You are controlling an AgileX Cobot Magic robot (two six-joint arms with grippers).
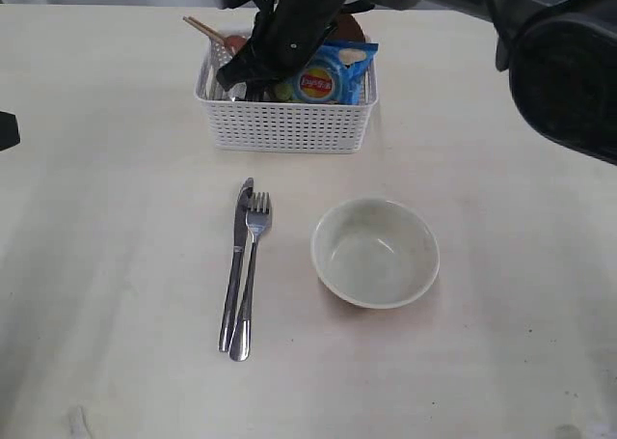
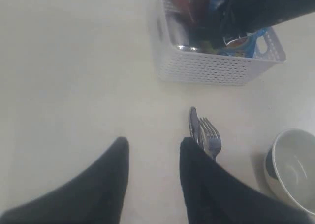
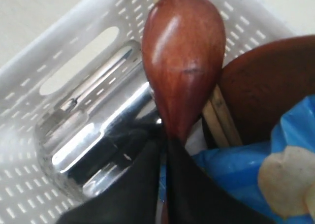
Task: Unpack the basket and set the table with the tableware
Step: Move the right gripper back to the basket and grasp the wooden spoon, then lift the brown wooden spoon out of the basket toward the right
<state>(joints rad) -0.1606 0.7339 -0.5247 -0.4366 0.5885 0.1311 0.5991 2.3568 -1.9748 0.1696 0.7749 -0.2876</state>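
Basket (image 1: pixel 284 130) is seen at the top mid of the exterior view, on the table (image 1: pixel 96 217). It is packed w/ a blue chip bag (image 1: pixel 328 77), chopsticks (image 1: pixel 204 29) poking out at its upper left corner, a steel cup (image 3: pixel 93 135), a brown plate (image 3: pixel 266 86) & a wooden spoon (image 3: pixel 183 56). Inside it is crowded: the chip bag is pressed against the plate, & the chopsticks are seen under the spoon. R gripper (image 3: pixel 165 150) is dipped into the basket's left half. Its fingers are pinched on the spoon's neck, right beside the cup. Below the basket, a knife (image 1: pixel 234 265) & fork (image 1: pixel 251 275) are laid side by side, touching. A bowl (image 1: pixel 374 256) is set to their right. L gripper (image 2: pixel 153 145) is spread apart w/ nothing in it, high over the table, well away from the basket.
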